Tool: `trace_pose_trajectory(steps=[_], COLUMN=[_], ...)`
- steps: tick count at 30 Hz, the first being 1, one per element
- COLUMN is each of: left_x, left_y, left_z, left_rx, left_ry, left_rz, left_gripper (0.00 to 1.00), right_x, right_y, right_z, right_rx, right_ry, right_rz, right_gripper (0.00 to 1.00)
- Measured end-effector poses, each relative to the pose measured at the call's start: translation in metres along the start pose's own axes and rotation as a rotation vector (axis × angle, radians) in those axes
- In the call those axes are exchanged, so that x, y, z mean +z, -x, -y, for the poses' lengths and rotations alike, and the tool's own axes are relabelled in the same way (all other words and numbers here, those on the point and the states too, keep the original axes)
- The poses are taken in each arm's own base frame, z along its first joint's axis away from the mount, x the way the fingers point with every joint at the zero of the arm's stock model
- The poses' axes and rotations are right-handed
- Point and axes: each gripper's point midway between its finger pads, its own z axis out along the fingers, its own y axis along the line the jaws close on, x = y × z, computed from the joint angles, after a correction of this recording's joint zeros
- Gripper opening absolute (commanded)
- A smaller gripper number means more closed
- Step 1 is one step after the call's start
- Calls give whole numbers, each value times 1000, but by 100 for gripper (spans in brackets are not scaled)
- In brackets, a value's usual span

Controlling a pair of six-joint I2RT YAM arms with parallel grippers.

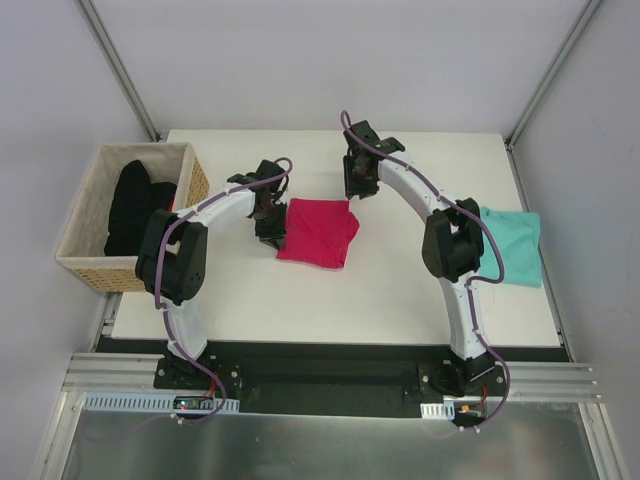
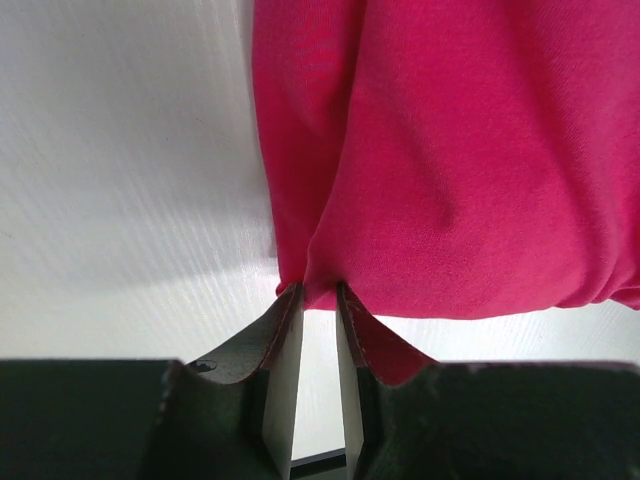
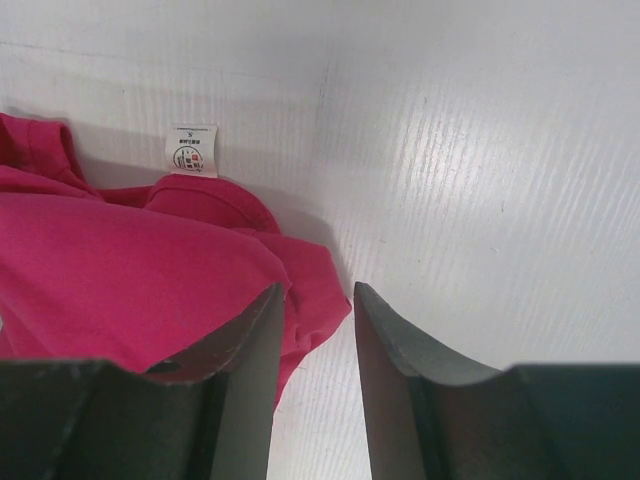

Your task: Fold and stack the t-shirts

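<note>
Pinching the hem of the magenta t-shirt [image 1: 318, 232], roughly folded mid-counter [image 1: 330, 290], with the left hand [image 2: 315, 288]. Holding the right hand [image 3: 318, 288] spread beside that shirt's far corner, near the white neck label [image 3: 191, 150]. Over at the counter's right edge: the teal t-shirt [image 1: 518, 248].

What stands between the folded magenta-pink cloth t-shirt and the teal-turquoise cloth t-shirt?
Nothing loose; only the right arm crosses the white table between the magenta-pink t-shirt and the teal-turquoise t-shirt, its elbow over the latter.
</note>
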Motion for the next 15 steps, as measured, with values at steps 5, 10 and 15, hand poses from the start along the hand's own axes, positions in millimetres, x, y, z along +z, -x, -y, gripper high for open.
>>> trace_pose_trajectory(steps=[5, 10, 15], left_x=[0, 0, 1], left_y=[0, 0, 0], left_z=[-1, 0, 0], left_rx=[1, 6, 7], left_ry=[-1, -4, -5], left_rz=[0, -1, -4], left_gripper=[0, 0, 0], right_x=[0, 0, -2], right_y=[0, 0, 2], right_z=[0, 0, -1], right_rx=[1, 5, 6], right_ry=[0, 2, 4], right_rz=[0, -1, 2], right_gripper=[36, 36, 37])
